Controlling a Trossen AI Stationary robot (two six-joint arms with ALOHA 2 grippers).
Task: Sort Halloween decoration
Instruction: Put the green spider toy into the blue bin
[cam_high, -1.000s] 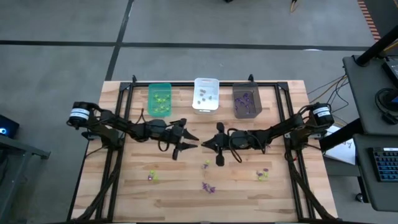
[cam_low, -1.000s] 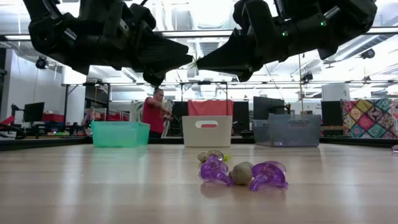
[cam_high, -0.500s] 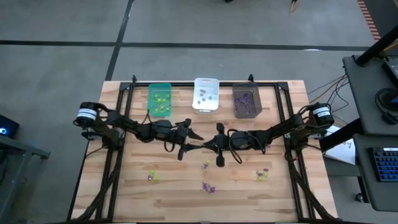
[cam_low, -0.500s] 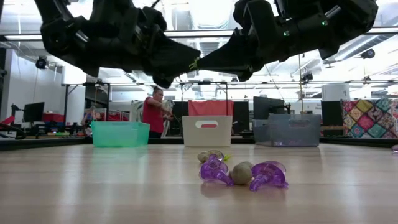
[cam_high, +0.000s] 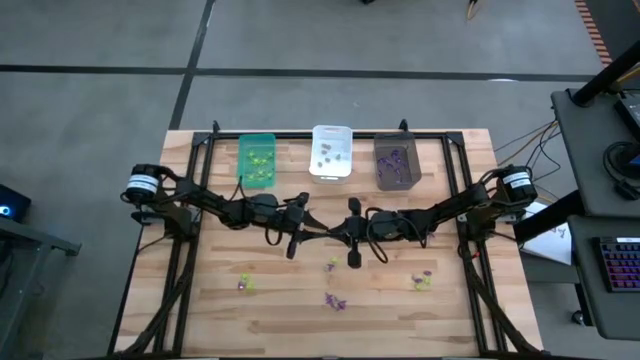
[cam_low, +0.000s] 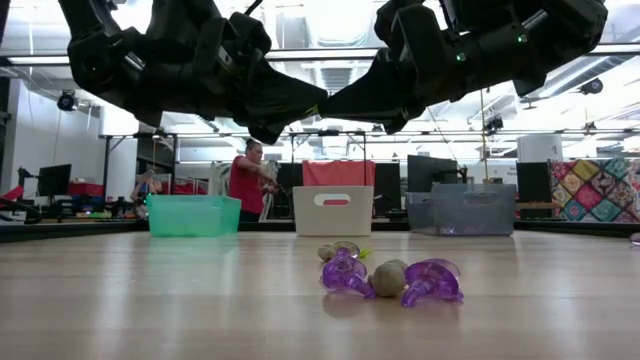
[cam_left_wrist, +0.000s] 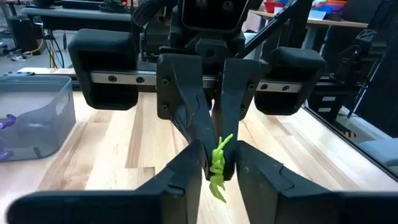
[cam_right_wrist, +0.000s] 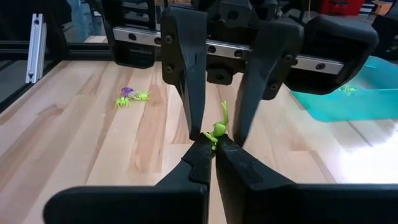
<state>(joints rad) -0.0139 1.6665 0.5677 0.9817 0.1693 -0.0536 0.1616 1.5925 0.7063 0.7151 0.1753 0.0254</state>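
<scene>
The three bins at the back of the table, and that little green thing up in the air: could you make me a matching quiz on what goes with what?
Things:
1. green bin
2. white bin
3. dark grey bin
4. yellow-green trinket

States:
A. purple pieces inside
B. held in the air by the right gripper
C. yellow-green pieces inside
D. greyish pieces inside

Pairs: 1-C, 2-D, 3-A, 4-B
</scene>
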